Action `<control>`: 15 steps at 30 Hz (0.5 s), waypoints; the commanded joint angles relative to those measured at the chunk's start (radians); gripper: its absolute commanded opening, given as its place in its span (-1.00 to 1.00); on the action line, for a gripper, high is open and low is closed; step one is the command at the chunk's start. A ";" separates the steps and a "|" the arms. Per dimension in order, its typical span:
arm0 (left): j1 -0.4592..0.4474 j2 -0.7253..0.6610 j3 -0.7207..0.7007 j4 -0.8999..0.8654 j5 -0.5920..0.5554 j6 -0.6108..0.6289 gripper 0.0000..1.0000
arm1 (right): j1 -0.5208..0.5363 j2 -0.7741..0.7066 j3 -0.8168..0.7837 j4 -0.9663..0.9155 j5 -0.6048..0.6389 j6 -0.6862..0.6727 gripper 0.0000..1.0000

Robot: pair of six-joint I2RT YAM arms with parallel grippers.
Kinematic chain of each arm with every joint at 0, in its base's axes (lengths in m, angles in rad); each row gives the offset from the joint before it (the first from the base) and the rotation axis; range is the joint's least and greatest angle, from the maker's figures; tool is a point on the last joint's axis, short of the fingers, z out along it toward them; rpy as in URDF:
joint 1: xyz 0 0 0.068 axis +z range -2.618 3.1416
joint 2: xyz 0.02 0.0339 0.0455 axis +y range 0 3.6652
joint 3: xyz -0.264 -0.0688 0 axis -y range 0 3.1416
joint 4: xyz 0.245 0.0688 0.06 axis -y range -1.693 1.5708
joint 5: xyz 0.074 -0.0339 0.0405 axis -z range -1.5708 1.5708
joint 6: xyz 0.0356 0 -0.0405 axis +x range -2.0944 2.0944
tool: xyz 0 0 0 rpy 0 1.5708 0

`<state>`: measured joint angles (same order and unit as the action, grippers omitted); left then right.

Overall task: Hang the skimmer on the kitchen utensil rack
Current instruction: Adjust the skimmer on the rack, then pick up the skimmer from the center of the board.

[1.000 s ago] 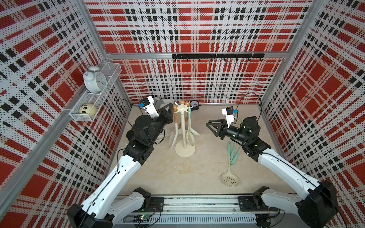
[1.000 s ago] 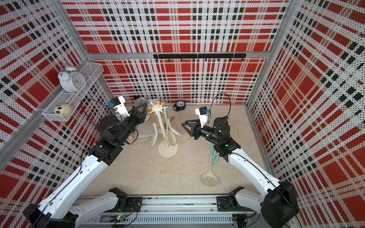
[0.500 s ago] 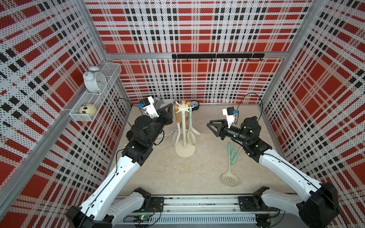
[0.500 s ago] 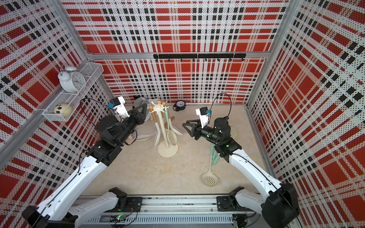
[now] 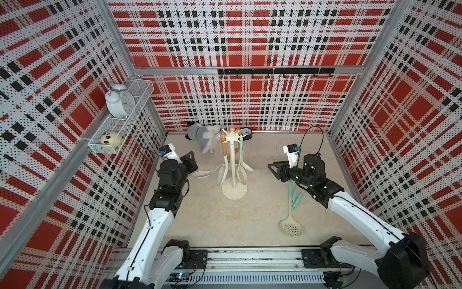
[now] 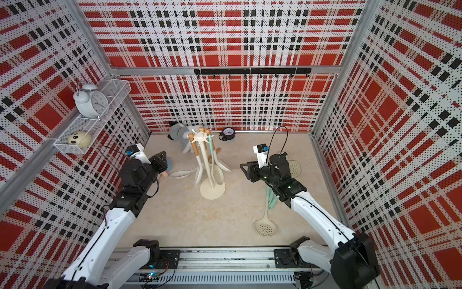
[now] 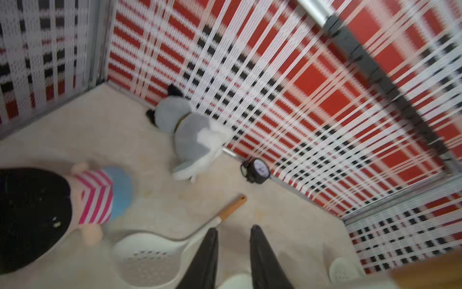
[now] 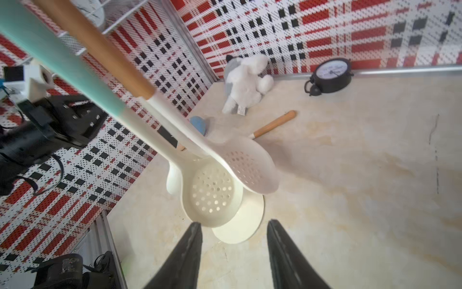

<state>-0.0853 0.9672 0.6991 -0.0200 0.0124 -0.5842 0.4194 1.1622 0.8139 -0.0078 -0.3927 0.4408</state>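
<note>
Cream plastic stands ahead of me: the rack (image 5: pixel 235 192) is upright on the table (image 5: pixel 212 220) between my two end effectors, apart from both. My right end effector (image 5: pixel 272 170) is open and empty, its fingers spread toward the rack's base. Just ahead of it a teal-handled skimmer (image 6: pixel 212 156) hangs from the rack's crown, head low beside the pole. My left end effector (image 5: pixel 192 161) is slightly open, gripping nothing. A wood-handled skimmer (image 7: pixel 147 252) lies flat just before its fingers. Behind my right end effector, partly under the arm, a loose skimmer (image 5: pixel 291 227) lies on the table.
</note>
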 commanded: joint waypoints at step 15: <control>-0.244 -0.263 -0.223 0.212 -0.229 0.086 -0.48 | -0.250 0.137 0.032 -0.422 0.385 -0.030 0.01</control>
<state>-0.2680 0.7765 0.4908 0.1509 -0.1478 -0.5518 0.1783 1.2785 0.8551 -0.3305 -0.0566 0.4351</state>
